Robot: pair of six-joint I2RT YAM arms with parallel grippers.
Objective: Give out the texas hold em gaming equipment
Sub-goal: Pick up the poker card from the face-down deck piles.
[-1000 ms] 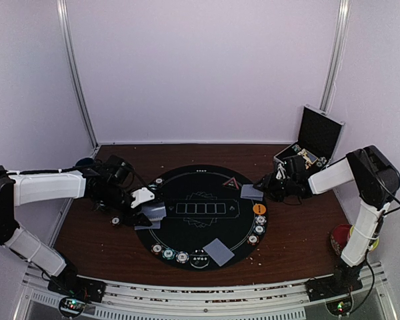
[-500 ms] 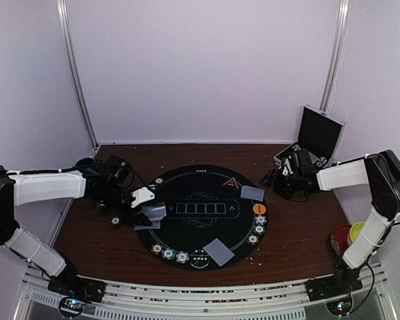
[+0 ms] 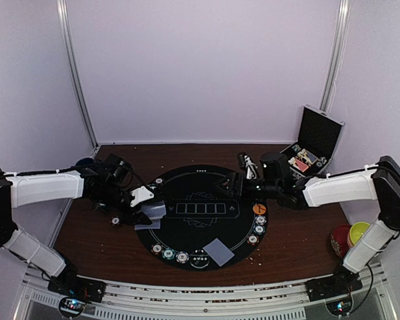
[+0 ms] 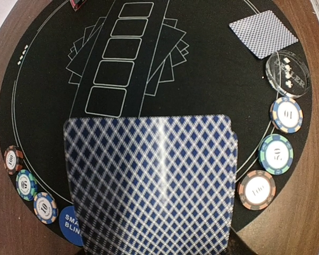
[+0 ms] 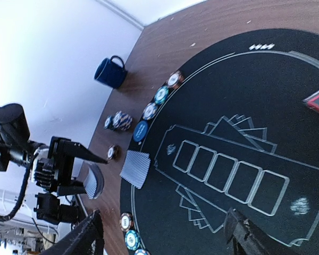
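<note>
Playing card (image 4: 151, 180): your left gripper (image 3: 147, 214) pinches it above the mat (image 3: 187, 233); your right gripper (image 3: 235, 185) hangs spread wide, empty.

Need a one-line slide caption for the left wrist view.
Left gripper holds blue-patterned playing cards over the black mat, chips along both sides.

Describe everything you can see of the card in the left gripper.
The card shows a glossy blue-and-white diamond-check back with rounded corners; from above it looks grey. The left gripper holds it by one edge, back up, roughly level, seemingly a little bowed, over the left edge of the mat. A stepped corner hints at more than one card; I cannot tell. Its face is hidden.
</note>
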